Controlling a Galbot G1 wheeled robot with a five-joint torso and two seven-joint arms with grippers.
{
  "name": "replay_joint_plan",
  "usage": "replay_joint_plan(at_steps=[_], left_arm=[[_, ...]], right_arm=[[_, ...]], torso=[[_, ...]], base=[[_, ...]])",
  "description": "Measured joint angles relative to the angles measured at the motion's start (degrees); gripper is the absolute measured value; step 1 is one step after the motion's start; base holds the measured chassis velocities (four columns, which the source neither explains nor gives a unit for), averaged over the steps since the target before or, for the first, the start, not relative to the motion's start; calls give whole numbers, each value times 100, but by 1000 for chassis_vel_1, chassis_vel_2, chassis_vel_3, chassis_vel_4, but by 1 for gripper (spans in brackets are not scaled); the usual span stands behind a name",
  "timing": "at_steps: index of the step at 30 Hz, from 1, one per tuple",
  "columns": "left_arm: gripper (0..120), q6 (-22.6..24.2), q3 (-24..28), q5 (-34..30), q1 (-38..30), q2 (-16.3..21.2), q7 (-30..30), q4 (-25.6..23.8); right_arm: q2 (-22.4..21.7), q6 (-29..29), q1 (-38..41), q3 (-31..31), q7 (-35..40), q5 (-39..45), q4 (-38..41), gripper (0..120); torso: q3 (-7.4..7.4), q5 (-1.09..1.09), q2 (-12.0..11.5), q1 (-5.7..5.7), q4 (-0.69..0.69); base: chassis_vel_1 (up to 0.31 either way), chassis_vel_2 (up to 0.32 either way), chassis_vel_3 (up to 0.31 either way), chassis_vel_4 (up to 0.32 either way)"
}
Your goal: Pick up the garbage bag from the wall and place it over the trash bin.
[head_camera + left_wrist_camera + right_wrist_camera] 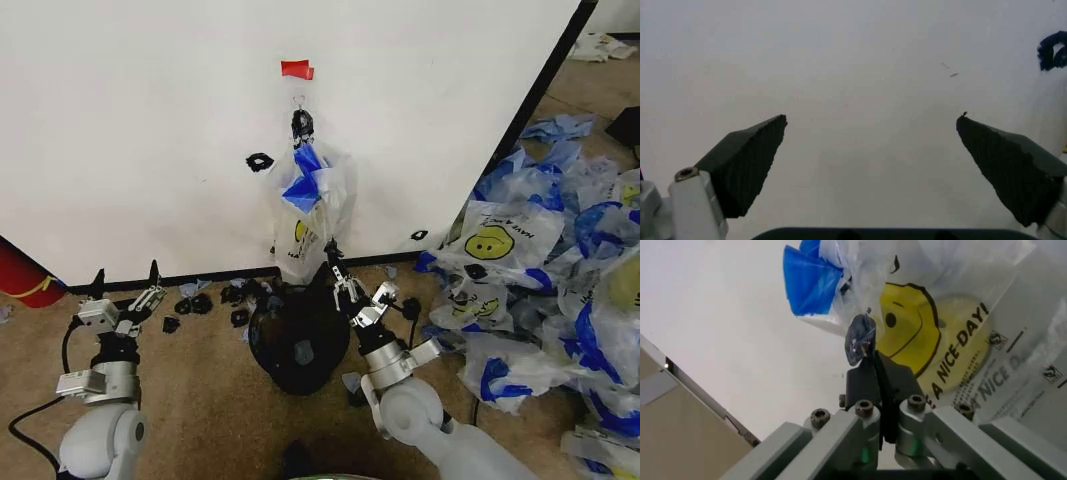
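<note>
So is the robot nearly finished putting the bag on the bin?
Not yet. The bag hangs from the hook on the wall. The right gripper, shut, is at its lower edge. The left gripper waits open. The bin has no bag over it.

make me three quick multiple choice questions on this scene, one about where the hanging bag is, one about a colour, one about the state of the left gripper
1. Where does the garbage bag hang?
A. on the hook on the wall, above the trash bin
B. inside the bin
C. on the pile of bags at the right

2. What colour is the tape strip above the hook?
A. green
B. red
C. yellow

3. How is the left gripper?
A. shut on a bag
B. shut on nothing
C. open, facing the wall

Answers: 1 A, the bag hangs from the hook, with the bin on the floor below it. 2 B, the strip is red. 3 C, the left wrist view shows its fingers wide apart with bare wall between them.
</note>
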Motion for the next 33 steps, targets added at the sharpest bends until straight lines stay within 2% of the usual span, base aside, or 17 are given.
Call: replay_joint_plan(at_steps=[11, 33], left_arm=[[100, -15, 16, 2, -2, -34, -2, -7], [100, -70, 23, 20, -1, -32, -2, 37]], right_arm=[[-158, 150, -404, 49, -126, -187, 85, 0], [-206, 365, -911, 91, -332, -515, 96, 0]], torso=[[0, 0, 0, 0, -1], [0, 0, 0, 0, 0]], base=[[0, 0, 0, 0], [0, 0, 0, 0]])
